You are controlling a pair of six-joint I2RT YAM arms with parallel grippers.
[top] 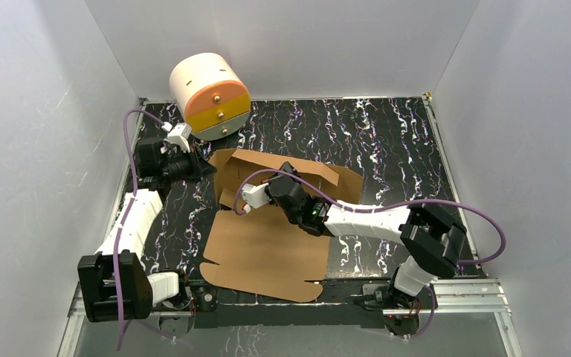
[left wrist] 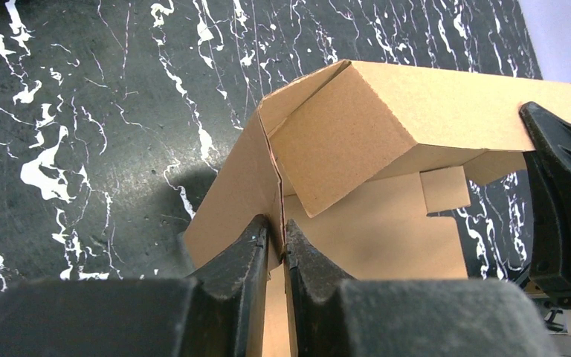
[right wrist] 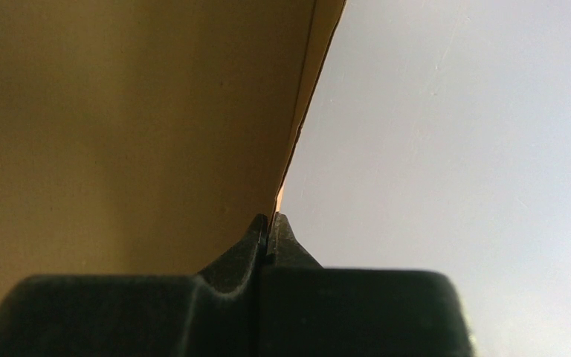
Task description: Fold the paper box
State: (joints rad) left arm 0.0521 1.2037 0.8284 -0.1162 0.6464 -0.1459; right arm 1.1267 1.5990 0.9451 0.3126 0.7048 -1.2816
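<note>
paper box position: centre of the table, left of middle, with its large flat panel lying toward 6 o'clock and its raised walls toward 12 o'clock. the fold is partly made; the flat panel is not yet brought over. left gripper state: fingers clamped on the upright side wall at the box's 9 o'clock edge, cardboard pinched between them. purpose, as judged: this grip holds the wall vertical so the corner flap, already turned inward from the far wall, can sit against it. right gripper state: fingers pressed together, with the thin edge of a cardboard panel running down into the tips; it appears clamped on that panel from inside the box, at about 3 o'clock of the left gripper. purpose, as judged: it steadies the opposing panel so the corner does not spring open. cabinet stands at 11 o'clock on the table, near the box but apart from it.
</note>
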